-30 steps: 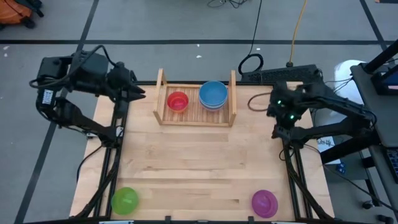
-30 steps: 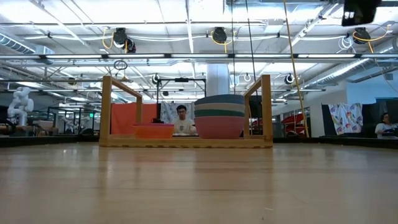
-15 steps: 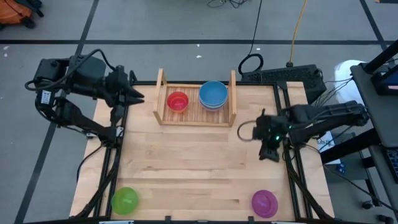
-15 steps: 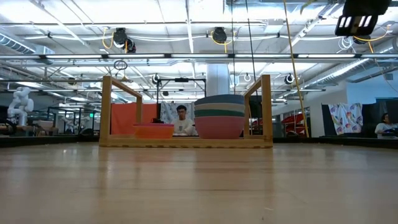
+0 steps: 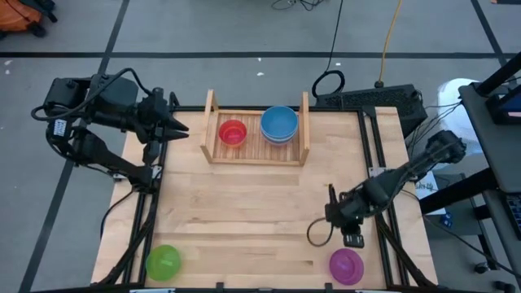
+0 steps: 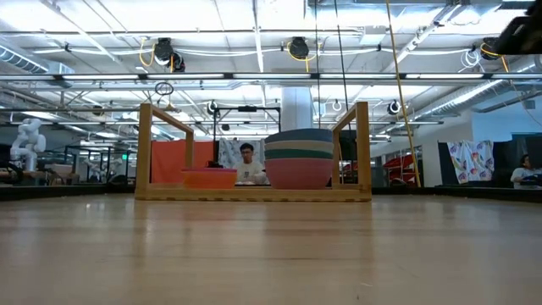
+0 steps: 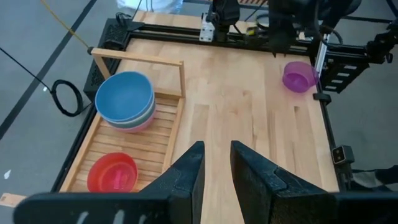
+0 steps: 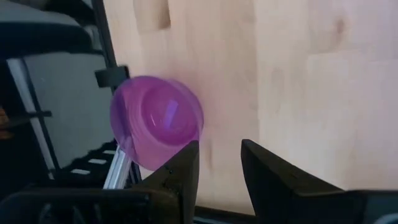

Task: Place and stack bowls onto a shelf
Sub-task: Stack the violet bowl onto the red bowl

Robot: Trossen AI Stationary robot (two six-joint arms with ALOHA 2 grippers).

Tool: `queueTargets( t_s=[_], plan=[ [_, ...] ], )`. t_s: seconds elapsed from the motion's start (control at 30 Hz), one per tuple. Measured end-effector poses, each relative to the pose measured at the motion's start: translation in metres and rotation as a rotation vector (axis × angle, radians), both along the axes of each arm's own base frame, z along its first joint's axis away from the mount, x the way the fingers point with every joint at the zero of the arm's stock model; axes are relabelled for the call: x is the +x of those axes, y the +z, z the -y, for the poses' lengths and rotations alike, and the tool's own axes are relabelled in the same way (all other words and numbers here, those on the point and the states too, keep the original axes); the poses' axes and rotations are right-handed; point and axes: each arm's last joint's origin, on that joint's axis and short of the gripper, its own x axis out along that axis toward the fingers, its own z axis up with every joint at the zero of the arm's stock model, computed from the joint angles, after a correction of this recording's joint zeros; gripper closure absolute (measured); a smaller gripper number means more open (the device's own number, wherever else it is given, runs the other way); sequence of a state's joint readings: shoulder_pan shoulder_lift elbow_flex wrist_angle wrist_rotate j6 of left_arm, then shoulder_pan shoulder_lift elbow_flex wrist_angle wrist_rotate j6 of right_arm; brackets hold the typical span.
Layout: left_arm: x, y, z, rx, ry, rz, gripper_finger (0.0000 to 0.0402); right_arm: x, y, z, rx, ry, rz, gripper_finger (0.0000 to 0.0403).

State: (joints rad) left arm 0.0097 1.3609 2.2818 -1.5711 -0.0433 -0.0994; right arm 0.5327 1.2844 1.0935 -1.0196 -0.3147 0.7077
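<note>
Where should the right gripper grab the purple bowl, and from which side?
Judging by its pose, take the purple bowl by its rim, coming from above. It sits upright with its mouth open near the table's front right corner, so one finger could go inside the wall and one outside. The right gripper hangs close beside it, fingers parted, pointing toward the bowl.

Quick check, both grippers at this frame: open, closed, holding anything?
Left gripper: open, empty, parked at the table's left edge beside the shelf.
Right gripper: open, empty, close above the purple bowl.
</note>
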Motion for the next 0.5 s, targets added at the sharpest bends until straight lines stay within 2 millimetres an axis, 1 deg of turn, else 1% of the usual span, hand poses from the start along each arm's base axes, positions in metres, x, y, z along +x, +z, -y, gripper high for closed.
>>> queueTargets(
  t_s=[0.17, 0.33, 0.5],
  plan=[
    [0.0, 0.0, 0.0, -0.001, 0.0, 0.0, 0.032, 0.007, -0.018, -0.019, -0.025, 0.029, -0.054, 0.0291],
    [-0.001, 0.0, 0.0, -0.001, 0.0, 0.001, 0.032, 0.016, -0.032, -0.037, -0.013, 0.057, -0.039, 0.0291],
    [-0.002, 0.001, 0.0, -0.004, -0.004, 0.005, 0.032, 0.019, -0.043, -0.047, -0.027, 0.057, -0.069, 0.0291]
  ],
)
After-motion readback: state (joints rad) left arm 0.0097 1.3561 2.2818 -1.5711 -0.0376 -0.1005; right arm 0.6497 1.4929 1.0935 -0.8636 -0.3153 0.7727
